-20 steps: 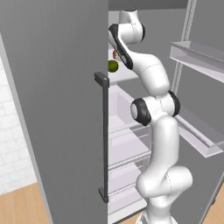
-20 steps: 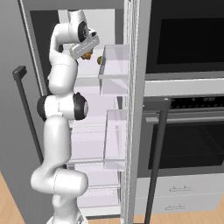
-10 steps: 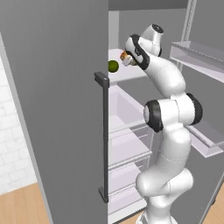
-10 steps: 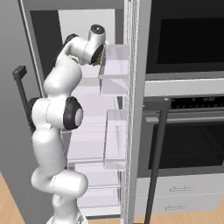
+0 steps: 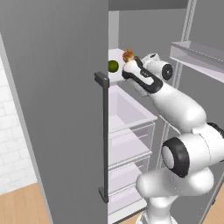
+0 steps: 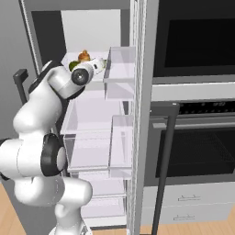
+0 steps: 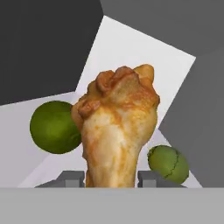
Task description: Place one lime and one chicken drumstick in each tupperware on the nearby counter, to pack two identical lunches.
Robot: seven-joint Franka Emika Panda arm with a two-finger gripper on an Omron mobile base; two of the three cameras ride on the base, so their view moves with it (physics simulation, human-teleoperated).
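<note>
Drawing back from the top fridge shelf (image 5: 114,78), with the gripper (image 7: 111,178) straddling the thin end of a chicken drumstick (image 7: 117,131): one fingertip at 7 o'clock of the meat, the other at 5 o'clock, both against it. Jaws already closed on the thin end, holding it. Drumstick standing plump end up in the hand view, between two limes: lime (image 7: 54,127) at 9 o'clock, touching or just behind the meat, and a second lime (image 7: 168,163) at 4 o'clock, near the right fingertip. From the left base view, drumstick at the wrist's tip, with one lime at 9 o'clock of it on the same shelf. To do well: keep the grip squarely across the narrow shank, not the rounded bulb, to avoid a slip; keep the right finger off the nearby lime; lift straight before withdrawing past the door shelves (image 6: 120,73).
</note>
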